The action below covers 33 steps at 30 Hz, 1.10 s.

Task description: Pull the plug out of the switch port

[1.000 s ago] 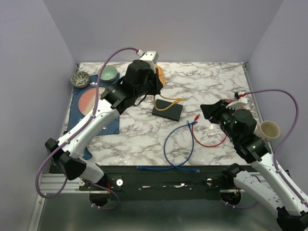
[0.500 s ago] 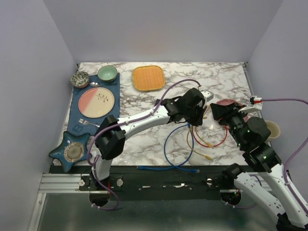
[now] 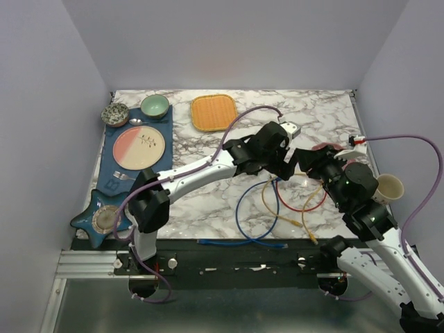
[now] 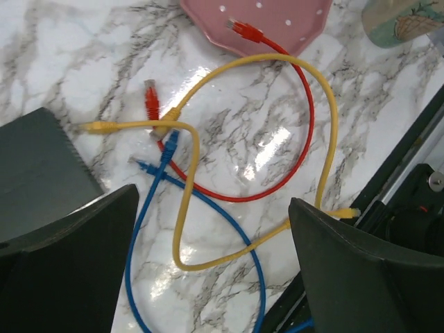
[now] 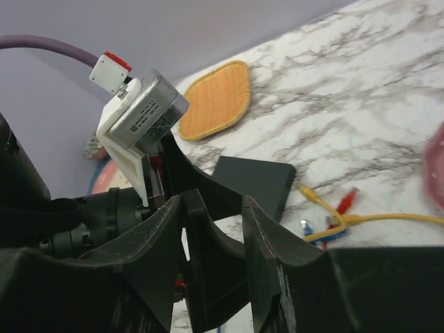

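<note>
Placemat (image 3: 107,149) with the two-tone plate (image 3: 139,148) sits way over on the left, and the orange woven mat (image 3: 214,112) is at the back edge, neither of them touched by anything.

Moving toward the middle, my left arm is stretched right across the table. The left gripper (image 4: 211,201) hangs over the cable pile with its fingers (image 4: 76,263) spread wide and nothing between them.

The switch (image 4: 35,166) lies flat on the marble just left of that gripper. From the overhead camera I can't see it, the arm covers it. The yellow plug (image 4: 97,126) lies on the table beside the switch's edge, not in a socket as far as I can see, and the yellow cable (image 4: 326,118) loops loose over the red cable (image 4: 305,139) and the blue cable (image 3: 239,211). A pink plate (image 4: 277,21) sits just past the tangle.

Right next to that, the right gripper (image 5: 213,205) points at the left wrist, fingers part-way apart, with a dark bit of the other arm showing in the gap, and I see daylight beside it, so no clamp. A cup (image 3: 390,186) stands at the far right edge.
</note>
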Available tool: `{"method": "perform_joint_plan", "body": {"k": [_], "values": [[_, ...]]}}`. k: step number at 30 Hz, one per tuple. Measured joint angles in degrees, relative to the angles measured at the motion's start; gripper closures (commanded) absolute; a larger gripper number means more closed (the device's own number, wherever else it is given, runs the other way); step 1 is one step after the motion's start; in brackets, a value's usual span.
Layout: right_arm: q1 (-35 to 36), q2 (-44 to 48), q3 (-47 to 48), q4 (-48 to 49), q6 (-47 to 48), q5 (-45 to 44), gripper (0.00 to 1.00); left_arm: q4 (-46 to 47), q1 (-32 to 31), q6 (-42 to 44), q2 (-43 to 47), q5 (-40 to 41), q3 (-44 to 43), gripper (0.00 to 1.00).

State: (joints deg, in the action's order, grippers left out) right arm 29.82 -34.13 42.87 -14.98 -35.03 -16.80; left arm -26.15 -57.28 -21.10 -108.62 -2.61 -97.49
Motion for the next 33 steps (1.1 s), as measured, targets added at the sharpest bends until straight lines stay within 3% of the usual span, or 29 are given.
{"method": "perform_joint_plan", "body": {"k": [5,8,10,11,13,19,20,23,26,33], "values": [[1.6,-1.5,-0.5,4.3,-1.6,6.2,0.63,2.7,1.2,-2.4,10.4,8.3,11.8,0.01],[0.3,-7.7,-0.4,5.3,-0.9,7.1,0.8,3.7,9.2,-8.0,18.4,9.4,22.3,0.01],[-0.1,-15.3,0.5,5.6,-0.9,8.9,0.86,4.7,17.9,-11.4,21.6,9.7,26.2,0.1],[-0.2,-21.0,1.9,5.6,-1.2,10.5,0.9,5.3,20.8,-12.4,21.9,9.8,27.0,0.21],[-0.2,-31.6,4.5,6.4,-1.6,12.7,0.92,7.1,26.0,-15.0,21.4,9.8,28.7,0.28],[-0.2,-48.7,9.7,5.9,-1.9,16.2,0.97,11.6,28.7,-19.6,17.7,6.7,32.2,0.43],[-0.2,-51.0,11.8,5.7,-1.8,16.1,0.98,12.4,29.0,-20.0,16.6,6.2,32.1,0.54],[-0.2,-57.3,18.4,4.8,-1.1,15.3,0.99,14.0,30.0,-21.1,13.1,5.0,30.8,0.75],[-0.2,-60.9,22.3,3.5,-0.4,13.5,0.99,15.9,30.7,-22.0,9.4,4.1,29.5,0.87],[-1.8,-63.8,23.0,-1.0,1.3,8.3,0.99,17.7,32.1,-23.1,5.5,3.2,29.3,0.91]]}}
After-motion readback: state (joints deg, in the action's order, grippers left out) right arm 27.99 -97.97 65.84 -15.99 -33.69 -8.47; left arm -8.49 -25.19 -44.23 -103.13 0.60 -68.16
